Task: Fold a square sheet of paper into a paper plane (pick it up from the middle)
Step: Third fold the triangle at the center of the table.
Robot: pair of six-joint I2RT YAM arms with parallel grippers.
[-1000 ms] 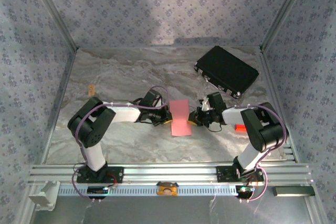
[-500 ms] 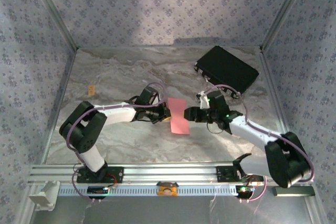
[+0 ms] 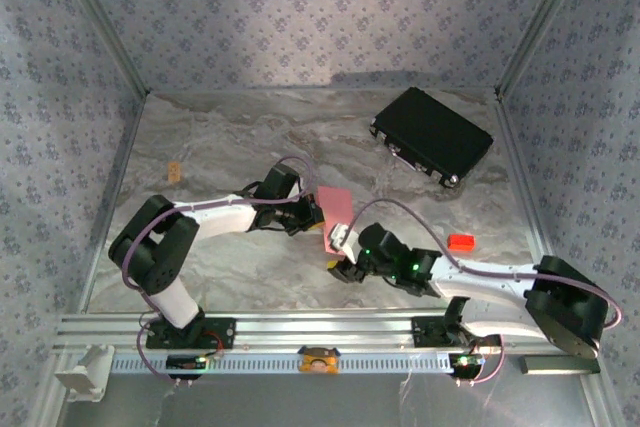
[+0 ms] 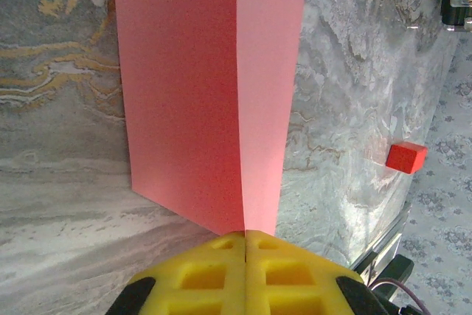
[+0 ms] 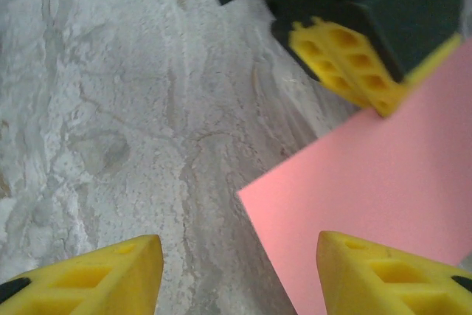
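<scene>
The thin salmon-pink square sheet of paper [image 4: 214,86] sits near the middle of the grey marble-patterned bench [image 3: 220,147], with one straight centre crease and its two halves at a slight angle to each other; the left pincer [image 4: 243,237] has its yellow pads pressed together on the near end of that crease, which I judge anchors the sheet so the fold line cannot wander; whether the far edge rests on the bench I cannot tell; the right pincer [image 5: 236,248] hangs low just beside a corner of the sheet, fingers well apart and holding nothing, probably lined up to take a free corner or edge for the next fold; the plane looks far from finished; the black rectangular hard case [image 3: 432,135] and a small red block [image 3: 460,243] lie well apart from the work.
</scene>
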